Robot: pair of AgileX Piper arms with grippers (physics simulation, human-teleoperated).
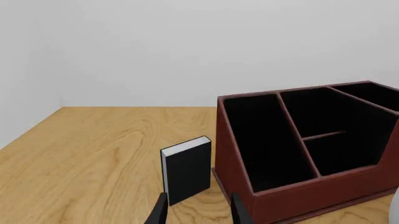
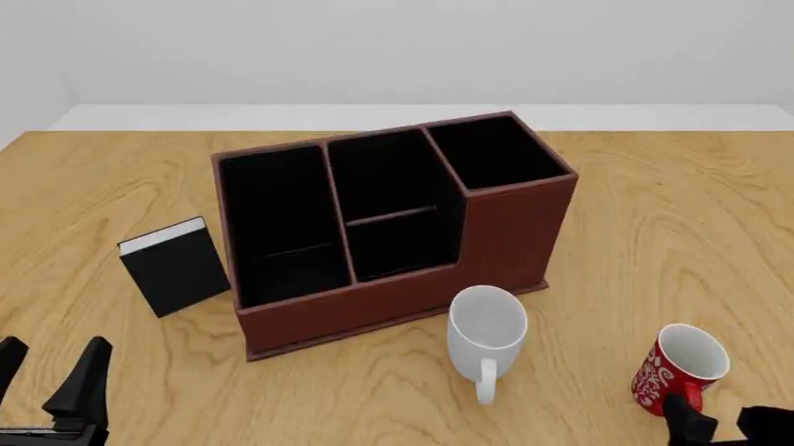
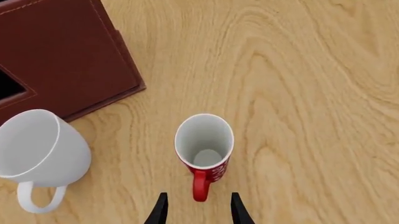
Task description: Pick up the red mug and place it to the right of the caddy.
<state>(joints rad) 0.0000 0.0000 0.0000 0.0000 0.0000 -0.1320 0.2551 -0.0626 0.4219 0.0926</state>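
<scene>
Red mug upright on light wood table, plain white wall behind, both arms' jaws open, empty.

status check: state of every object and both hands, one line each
Small red mug with white swirl pattern: upright, empty, on table, handle toward right hand, not held.
Plain white mug: upright, empty, in front of the caddy.
Reddish-brown three-compartment caddy: upright, compartments empty.
Small black book with white edge: standing, closed, left of caddy.
Right hand: open, just in front of the red mug's handle.
Left hand: open, holding nothing.
</scene>
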